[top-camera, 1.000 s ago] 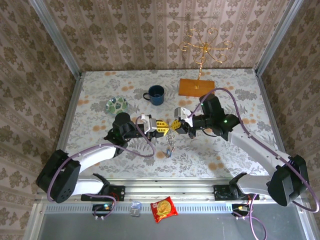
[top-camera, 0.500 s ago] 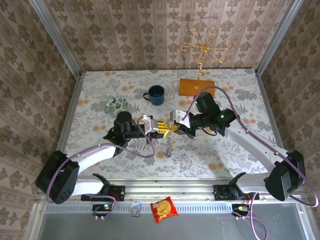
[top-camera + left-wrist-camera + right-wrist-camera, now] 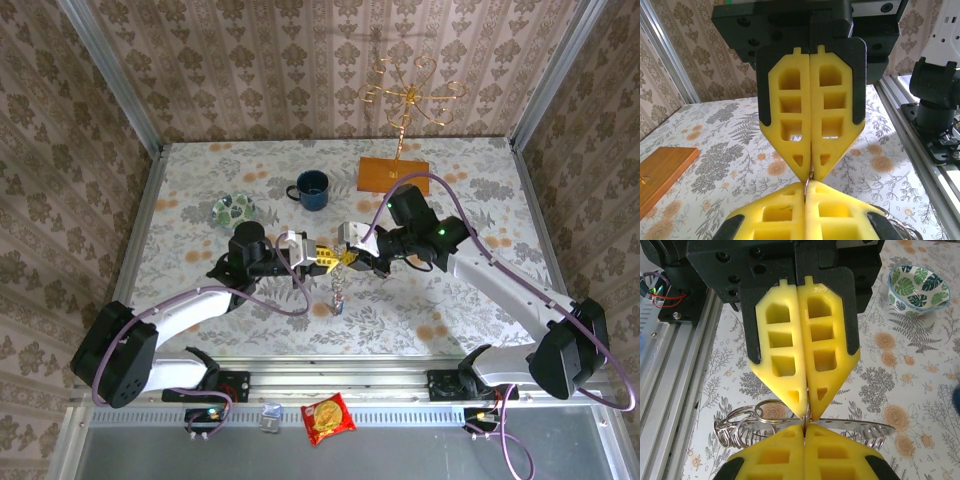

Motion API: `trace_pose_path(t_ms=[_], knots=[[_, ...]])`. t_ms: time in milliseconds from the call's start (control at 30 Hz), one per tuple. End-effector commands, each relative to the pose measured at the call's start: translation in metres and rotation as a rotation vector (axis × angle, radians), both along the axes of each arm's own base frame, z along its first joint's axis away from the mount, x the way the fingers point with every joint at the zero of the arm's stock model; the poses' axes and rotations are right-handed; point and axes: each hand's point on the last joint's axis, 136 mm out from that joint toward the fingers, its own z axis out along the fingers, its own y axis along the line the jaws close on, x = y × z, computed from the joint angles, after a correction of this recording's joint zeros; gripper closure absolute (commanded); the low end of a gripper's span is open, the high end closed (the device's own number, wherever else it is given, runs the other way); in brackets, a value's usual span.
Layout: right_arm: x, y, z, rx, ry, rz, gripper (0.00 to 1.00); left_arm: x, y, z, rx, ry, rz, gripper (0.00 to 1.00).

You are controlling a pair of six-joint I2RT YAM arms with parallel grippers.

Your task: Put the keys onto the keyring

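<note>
Both arms reach inward and meet tip to tip over mid-table. The left gripper [image 3: 322, 258] and right gripper [image 3: 352, 256] each pinch the keyring [image 3: 856, 426]. The keys [image 3: 338, 300] dangle beneath. A blue mug [image 3: 312, 189] and green-patterned dish [image 3: 233, 210] stand well behind. Since a second ago, the pair has shifted slightly down.

End effectors counted: two, left end effector [image 3: 326, 257], right end effector [image 3: 350, 258]. One keyring [image 3: 852, 426], one mug [image 3: 312, 188], one dish [image 3: 234, 210], one wire stand [image 3: 405, 100], one snack packet [image 3: 328, 417] noted. Keys [image 3: 338, 300] too small to be counted.
</note>
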Motion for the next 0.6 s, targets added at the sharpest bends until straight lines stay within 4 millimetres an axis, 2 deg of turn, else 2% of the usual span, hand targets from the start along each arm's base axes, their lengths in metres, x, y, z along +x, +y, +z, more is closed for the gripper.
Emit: trace_pose_path(t_ms=[0, 67, 167, 400, 567], knots=[[-0.003, 0.009, 0.013, 0.054, -0.012, 0.018, 1.00, 0.001, -0.002, 0.010, -0.007, -0.040, -0.004, 1.00], [0.002, 0.005, 0.006, 0.037, -0.032, -0.019, 0.84, 0.001, -0.002, 0.010, -0.007, -0.048, 0.007, 1.00], [0.011, -0.008, -0.005, 0.024, -0.062, -0.099, 0.72, 0.004, 0.001, 0.012, -0.005, -0.062, 0.039, 1.00], [0.030, -0.039, -0.011, 0.059, -0.148, -0.372, 0.68, 0.017, 0.008, 0.016, 0.055, 0.009, 0.172, 1.00], [0.026, -0.049, -0.014, 0.114, -0.090, -0.474, 0.69, 0.027, 0.016, 0.014, 0.116, 0.086, 0.287, 1.00]])
